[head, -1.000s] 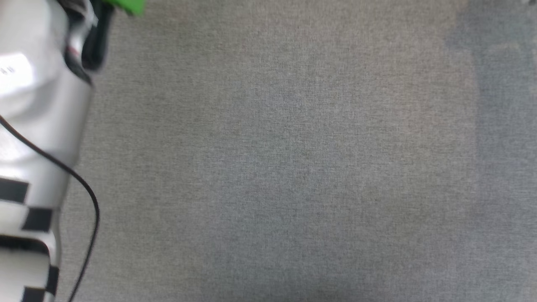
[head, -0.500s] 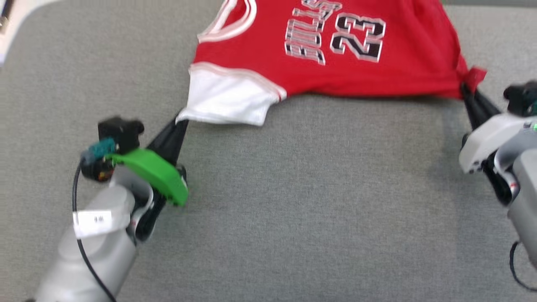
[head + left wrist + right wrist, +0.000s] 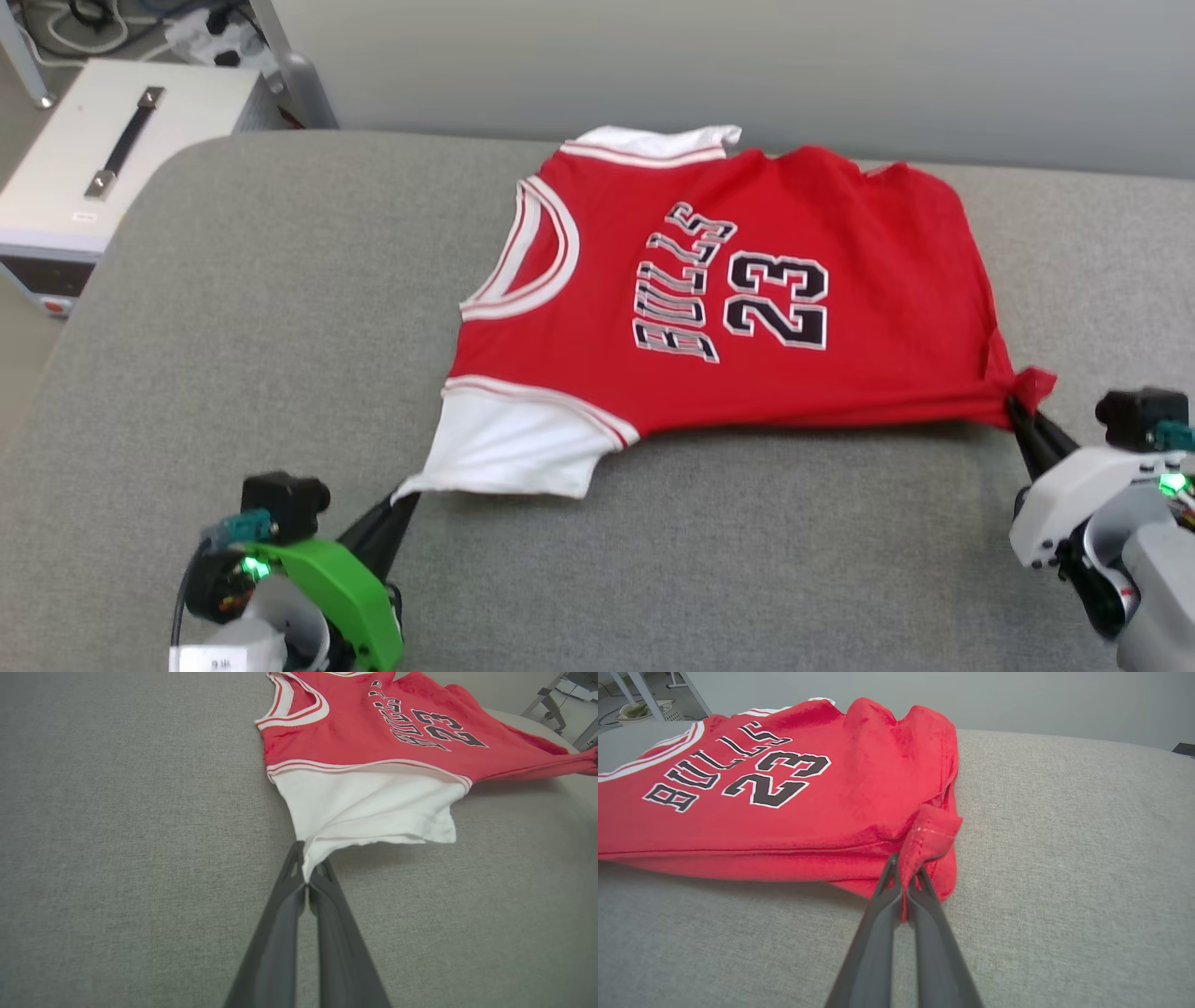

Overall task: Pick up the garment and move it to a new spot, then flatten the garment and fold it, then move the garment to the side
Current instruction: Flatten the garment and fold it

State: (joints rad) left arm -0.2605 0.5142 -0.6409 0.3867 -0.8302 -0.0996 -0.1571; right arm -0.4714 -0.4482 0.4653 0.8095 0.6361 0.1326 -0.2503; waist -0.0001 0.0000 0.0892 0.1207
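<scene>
The garment (image 3: 719,299), a red jersey shirt with white sleeves and a "BULLS 23" print, lies spread face up on the grey table (image 3: 280,308), neck toward the left. My left gripper (image 3: 403,497) is shut on the corner of the near white sleeve (image 3: 369,807), whose edge is lifted off the cloth. My right gripper (image 3: 1013,411) is shut on the near corner of the red hem (image 3: 929,830), which is bunched and raised. In the wrist views the left gripper (image 3: 307,868) and the right gripper (image 3: 905,870) each pinch fabric between closed fingertips. The garment's near edge hangs taut between both grips.
A white case (image 3: 103,159) with a dark handle stands off the table's far left corner, with cables (image 3: 140,23) on the floor behind it. A pale wall (image 3: 747,65) runs along the table's far edge. Bare grey table surface lies on the left and near sides.
The head camera has swung up from bare table to take in the whole garment and both grippers. Both grippers hold the same corners as half a second ago.
</scene>
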